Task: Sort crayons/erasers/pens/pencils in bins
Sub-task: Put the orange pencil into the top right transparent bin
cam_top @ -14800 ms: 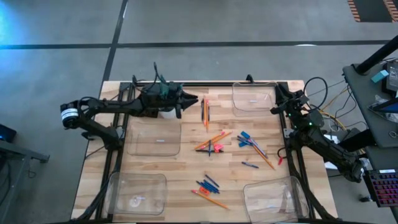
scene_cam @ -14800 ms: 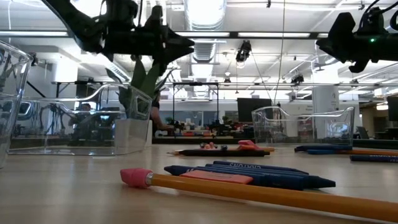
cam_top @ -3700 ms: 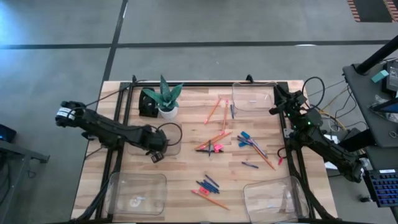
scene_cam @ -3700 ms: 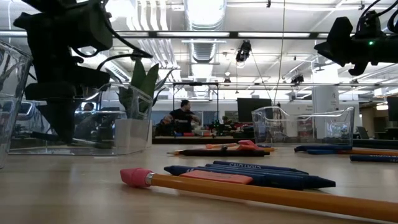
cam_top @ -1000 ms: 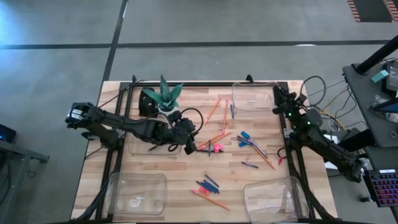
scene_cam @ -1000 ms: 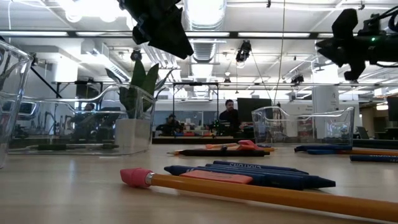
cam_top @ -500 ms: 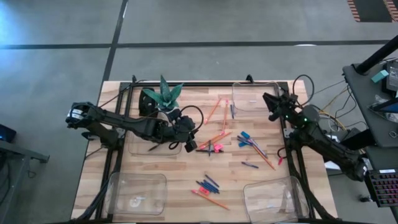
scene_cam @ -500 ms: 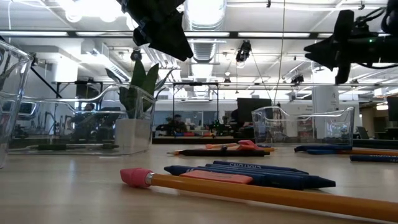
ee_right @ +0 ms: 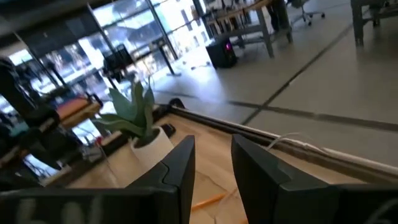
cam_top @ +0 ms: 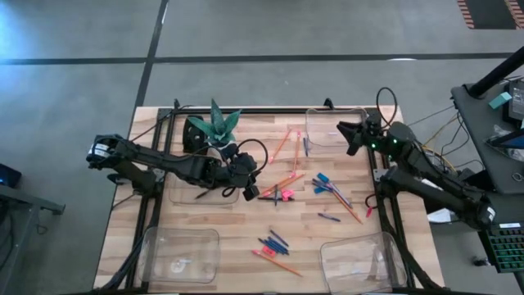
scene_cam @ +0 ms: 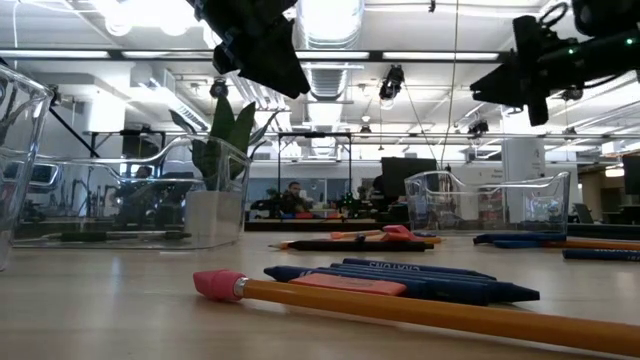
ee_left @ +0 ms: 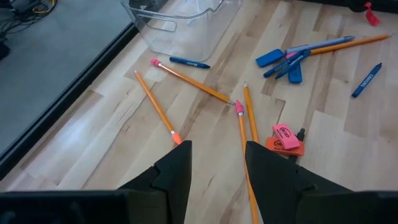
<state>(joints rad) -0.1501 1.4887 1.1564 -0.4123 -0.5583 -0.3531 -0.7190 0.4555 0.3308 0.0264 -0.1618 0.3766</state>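
Four clear bins [cam_top: 336, 127] sit on the wooden surface [cam_top: 246, 238], one toward each corner: far right, mid-left [cam_top: 196, 184], near left [cam_top: 180, 254] and near right [cam_top: 360, 258]. The loose items lie between them. At least five orange pencils [ee_left: 189, 78] can be counted: two by the far-right bin, two or three in the centre cluster, one among the blue sticks [cam_top: 327, 184] on the right and one near the front edge [cam_top: 278, 262]. Two pink-orange erasers [ee_left: 285, 138] lie touching in the centre; more I cannot tell. A potted plant [cam_top: 217, 131] stands at the far left. The left gripper [cam_top: 250, 184] hovers over the mid-left bin's right edge, just beside the centre pencils, jaws partly apart and holding nothing. The right gripper [cam_top: 348, 135] is above the far-right bin, jaws slightly apart and empty. Since a second ago the left gripper has hardly moved, while the right gripper has shifted slightly inward from that bin's right side.
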